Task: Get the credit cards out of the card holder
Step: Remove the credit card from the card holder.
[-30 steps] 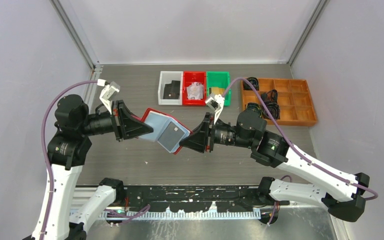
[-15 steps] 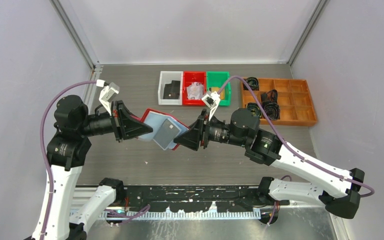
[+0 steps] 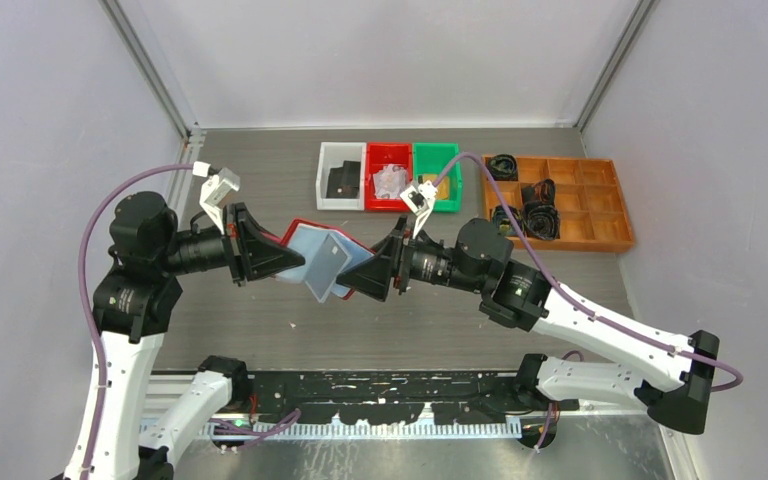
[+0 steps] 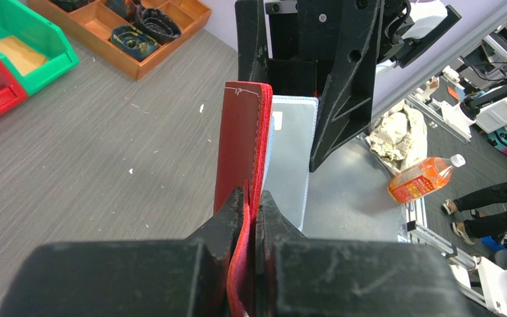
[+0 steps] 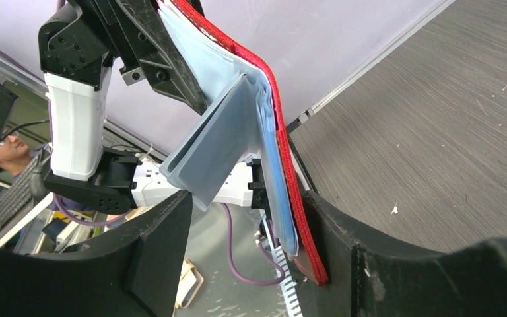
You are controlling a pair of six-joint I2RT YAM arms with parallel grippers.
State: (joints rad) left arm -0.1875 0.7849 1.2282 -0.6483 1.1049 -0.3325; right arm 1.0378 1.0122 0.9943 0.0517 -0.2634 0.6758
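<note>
The red card holder hangs open in the air between both arms, its pale blue-grey pocket pages facing up. My left gripper is shut on the red cover at its left edge. My right gripper is open around the holder's right edge. In the right wrist view the red cover lies against one finger, and a grey leaf stands out toward the other. I cannot tell whether that leaf is a card or a pocket page. No bare credit card shows.
White, red and green bins stand in a row at the back; a flat black item lies in the white one. An orange compartment tray with dark parts stands at the back right. Grey walls close in both sides.
My right gripper has moved left onto the holder's right edge. The grey leaf has swung up and leftward from lying flat. My left gripper has stayed put.
</note>
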